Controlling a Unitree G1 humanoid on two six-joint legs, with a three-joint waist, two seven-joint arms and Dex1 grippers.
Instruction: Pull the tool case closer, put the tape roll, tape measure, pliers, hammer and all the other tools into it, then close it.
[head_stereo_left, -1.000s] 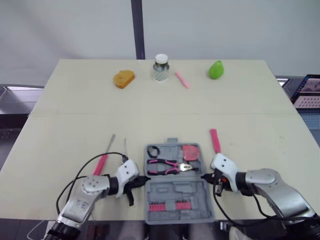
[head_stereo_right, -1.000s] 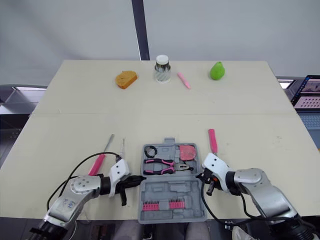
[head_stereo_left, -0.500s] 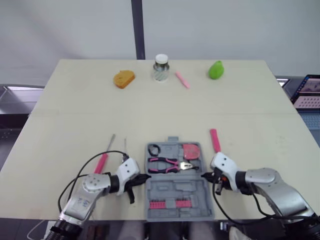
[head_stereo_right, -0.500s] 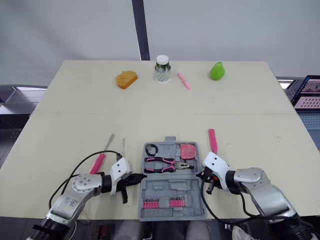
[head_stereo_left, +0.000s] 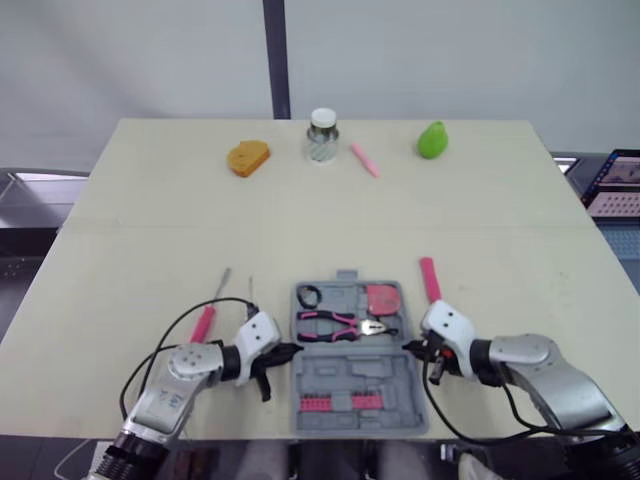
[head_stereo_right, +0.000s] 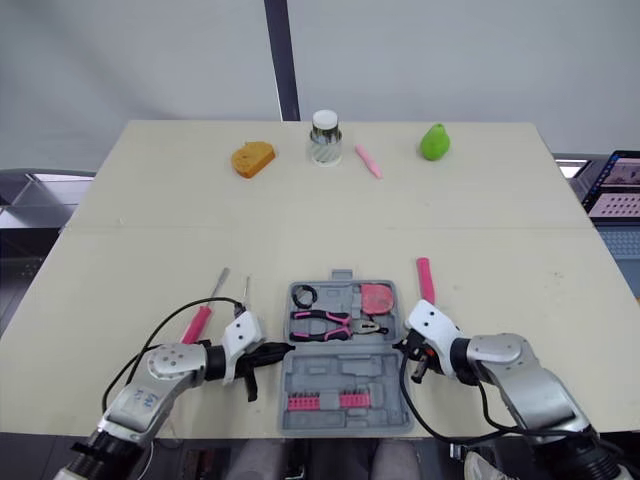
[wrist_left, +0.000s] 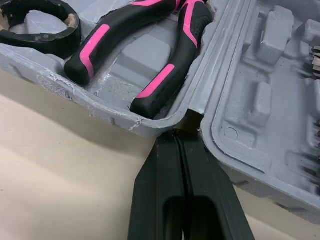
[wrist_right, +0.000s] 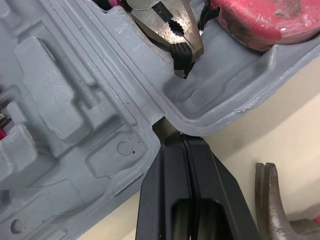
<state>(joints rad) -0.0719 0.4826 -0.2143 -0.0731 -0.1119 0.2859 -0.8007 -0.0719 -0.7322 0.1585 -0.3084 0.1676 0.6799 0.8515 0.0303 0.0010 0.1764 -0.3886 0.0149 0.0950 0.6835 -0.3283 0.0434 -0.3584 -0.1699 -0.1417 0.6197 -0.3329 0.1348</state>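
At the left end of the case's hinge: left gripper, its 2 black fingers pressed together with no gap, the tip set into the notch between the 2 halves of the case.
At the right end of the hinge: right gripper, fingers likewise closed flat against each other and holding nothing, the tip in the matching notch.
Tool case: grey, lying open and flat at the middle of the table's near edge, between the 2 grippers; its near half reaches that edge.
Far half of the case: tape roll in the left corner, pliers with black and pink handles lying across the middle, red tape measure in the right corner.
Near half of the case: a row of pink bits along its near side; the moulded slots beyond them are bare.
Hammer: on the table just right of the case, its pink handle pointing toward the far edge, its metal head close beside the right gripper.
Screwdriver: pink handle, on the table left of the case, shaft pointing toward the far edge.
Thin metal tool: between the screwdriver and the case, apart from both.
Table: pale, with a seam running across its middle.
Far edge of the table: from left to right, an orange item, a jar, a pink stick and a green object, all well apart from the case.
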